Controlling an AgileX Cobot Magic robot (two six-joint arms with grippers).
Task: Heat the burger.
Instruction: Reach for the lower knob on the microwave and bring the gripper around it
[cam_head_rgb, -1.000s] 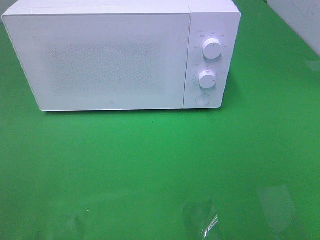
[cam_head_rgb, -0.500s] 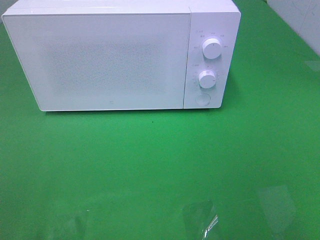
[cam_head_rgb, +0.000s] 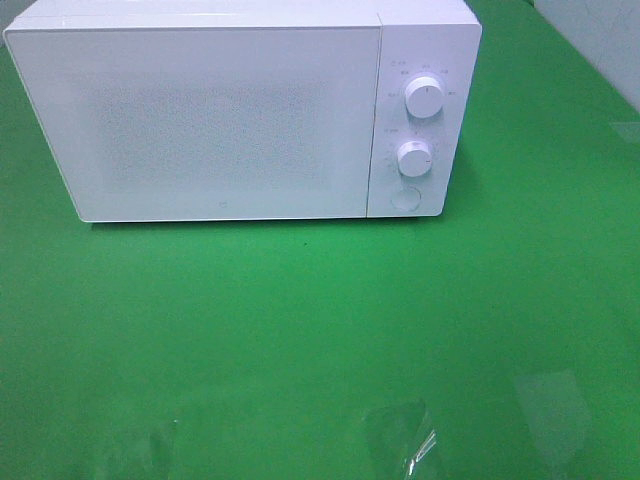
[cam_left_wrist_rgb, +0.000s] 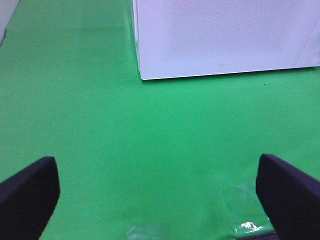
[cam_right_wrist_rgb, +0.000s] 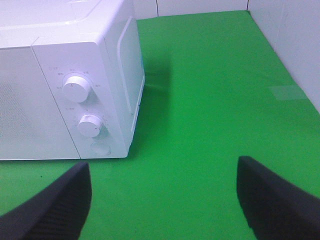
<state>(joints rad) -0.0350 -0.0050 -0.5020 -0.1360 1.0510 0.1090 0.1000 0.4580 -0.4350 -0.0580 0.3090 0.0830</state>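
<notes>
White microwave (cam_head_rgb: 240, 110) stood, door shut, on green table (cam_head_rgb: 300, 330).
Left gripper (cam_left_wrist_rgb: 159, 194) and right gripper (cam_right_wrist_rgb: 165, 200): jaws were spread wide over the table.

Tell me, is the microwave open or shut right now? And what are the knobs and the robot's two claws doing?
microwave door, shut
upper knob, mark pointing about straight up
lower knob, mark pointing about straight up
left gripper, open, holding nothing
right gripper, open, holding nothing
burger, not in any view
</notes>
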